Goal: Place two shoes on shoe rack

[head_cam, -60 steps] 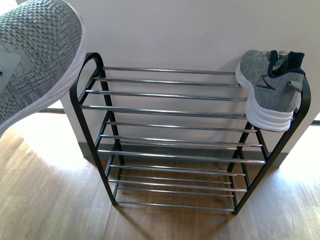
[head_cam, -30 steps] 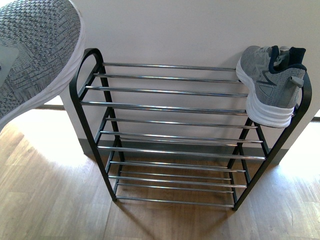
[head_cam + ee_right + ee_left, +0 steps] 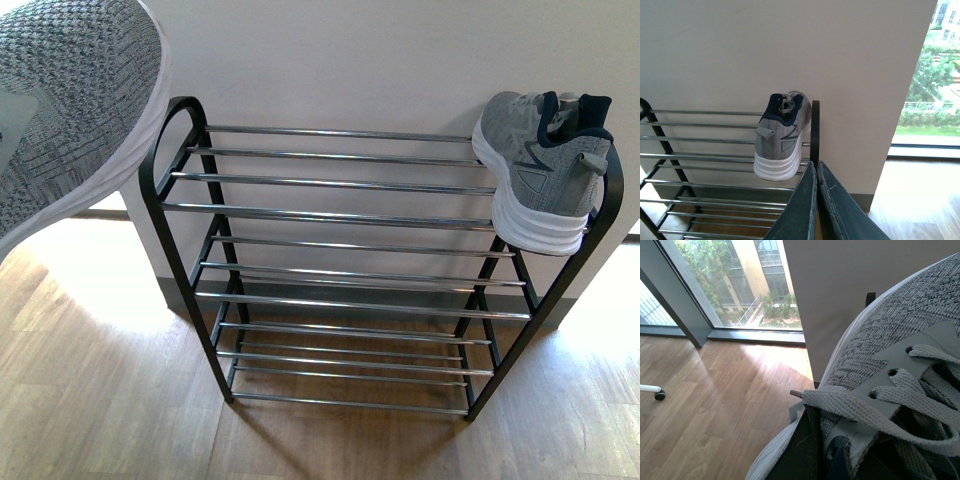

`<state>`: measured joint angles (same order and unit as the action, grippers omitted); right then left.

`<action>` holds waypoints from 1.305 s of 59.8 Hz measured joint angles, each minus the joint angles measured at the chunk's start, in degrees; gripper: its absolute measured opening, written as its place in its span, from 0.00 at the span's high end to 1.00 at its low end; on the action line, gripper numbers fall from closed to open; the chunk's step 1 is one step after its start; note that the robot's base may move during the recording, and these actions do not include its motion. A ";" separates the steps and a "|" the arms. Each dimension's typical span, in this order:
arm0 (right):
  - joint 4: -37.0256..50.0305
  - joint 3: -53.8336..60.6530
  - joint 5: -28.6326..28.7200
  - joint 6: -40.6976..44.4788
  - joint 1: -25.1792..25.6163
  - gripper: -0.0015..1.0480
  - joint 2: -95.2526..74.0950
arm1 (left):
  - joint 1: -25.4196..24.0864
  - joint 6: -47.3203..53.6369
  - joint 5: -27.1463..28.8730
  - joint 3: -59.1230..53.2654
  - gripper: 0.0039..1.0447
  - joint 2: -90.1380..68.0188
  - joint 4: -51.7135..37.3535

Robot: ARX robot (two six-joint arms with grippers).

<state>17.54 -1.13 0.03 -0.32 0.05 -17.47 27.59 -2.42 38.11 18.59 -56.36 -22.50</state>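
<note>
Left arm: the left gripper (image 3: 837, 460) is clamping its jaws on the side of a grey mesh sneaker (image 3: 70, 110), one dark finger (image 3: 802, 450) pressing beside the white laces (image 3: 880, 400).
Right arm: the right gripper (image 3: 817, 200) is hanging empty, jaws together.
In the air: the grey mesh sneaker is hovering up left of the shoe rack (image 3: 330, 215), clear of its rods.
On the rack: the matching sneaker (image 3: 540, 170) is sitting at the top tier's right end, heel frontward.
Setting: the shoe rack is standing on a wooden floor (image 3: 100, 400).

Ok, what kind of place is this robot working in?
Likely a room in a home, perhaps an entryway: a shoe rack against a plain wall, wooden floor, and a tall window onto greenery and buildings.
</note>
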 joint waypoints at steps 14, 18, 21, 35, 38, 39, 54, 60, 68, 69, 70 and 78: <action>-4.90 0.00 0.00 0.00 0.00 0.98 4.90 | 0.00 0.00 0.02 0.00 0.99 0.00 0.00; -5.90 0.00 0.00 0.00 0.00 0.98 5.88 | 0.00 0.00 0.02 0.00 0.99 0.00 0.00; -6.60 0.00 0.00 -0.02 0.00 0.98 6.58 | 0.00 0.00 0.02 0.00 0.99 0.00 0.00; -17.09 -0.02 -0.02 0.00 0.00 0.98 16.52 | 0.00 0.00 0.04 0.00 0.99 0.00 0.00; -17.35 -0.02 -0.04 0.00 0.00 0.98 16.96 | 0.00 0.02 0.00 0.00 0.99 0.00 0.00; -17.40 0.00 -0.04 0.00 0.00 0.98 16.96 | 0.00 0.00 -0.02 0.00 0.99 0.00 0.00; -17.46 -0.02 -0.02 0.11 0.00 0.74 17.09 | 0.00 0.00 0.00 0.00 0.99 0.00 0.00; -17.51 0.00 0.11 0.11 0.00 0.58 17.16 | 0.00 0.00 0.02 0.00 0.99 0.02 0.00; -17.53 0.00 0.20 0.11 0.00 0.38 17.16 | -0.11 0.02 0.90 0.00 0.99 0.02 0.00; -17.53 0.00 0.20 0.11 0.00 0.34 17.16 | -0.11 0.02 0.87 0.00 0.99 0.02 0.00; -17.55 0.00 0.17 0.11 0.00 0.29 17.16 | -0.11 0.04 0.81 0.00 0.99 0.00 0.00; -17.55 -0.02 -0.09 0.11 -0.04 0.07 17.16 | -0.09 0.02 0.04 0.00 0.99 0.02 0.00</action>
<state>-0.01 -1.15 -0.05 -0.21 0.01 -0.32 27.51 -2.39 38.15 18.59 -56.34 -22.50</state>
